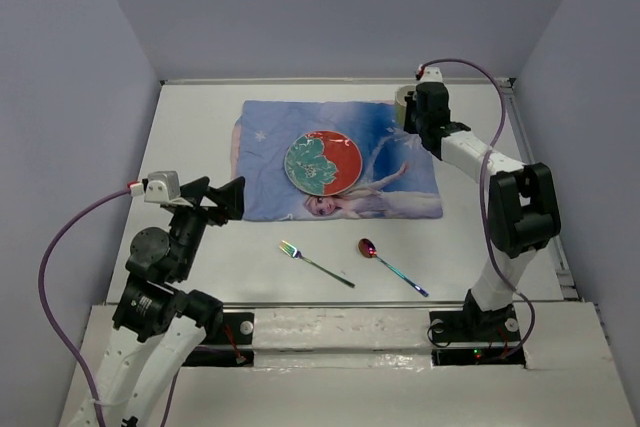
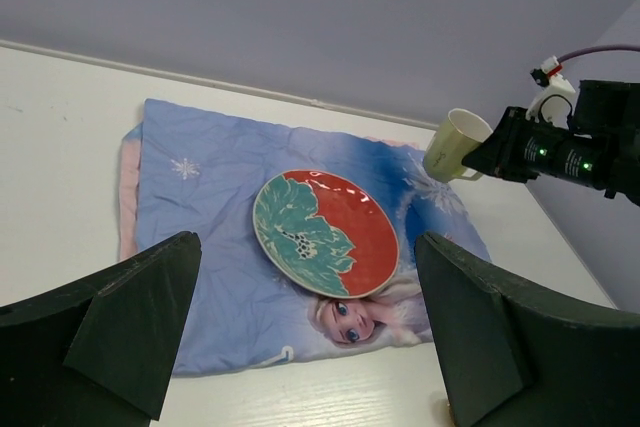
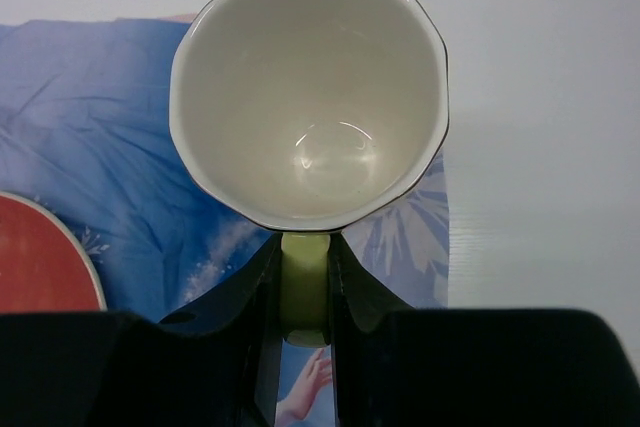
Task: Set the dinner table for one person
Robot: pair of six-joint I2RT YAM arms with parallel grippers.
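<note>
Nearest the overhead camera, the left arm [image 1: 160, 277] is rising from the near edge, its left hand [image 1: 228, 199] hanging wide open and empty above the surface [image 1: 190, 127], just off the near left corner of the blue placemat [image 1: 270, 137]. A red and green plate [image 1: 322, 163] is sitting on the middle of that placemat. On the bare surface nearer the arms, a fork [image 1: 315, 264] and a spoon [image 1: 392, 265] are lying side by side but apart, both slanted. The right hand [image 1: 412, 115] is reaching over the placemat's far right corner, gripping a pale cup [image 1: 402, 102].

In the left wrist view, the two dark fingers [image 2: 130, 327] are standing far apart with nothing between them, framing the plate. The cup is hanging tilted from the right hand at the far right; whether its base is touching anything I cannot tell.

In the right wrist view, the fingers [image 3: 260, 287] are pinching the cup's green handle [image 3: 303, 287]. The cup's mouth is facing the camera, its inside empty, with placemat and bare surface below it.
</note>
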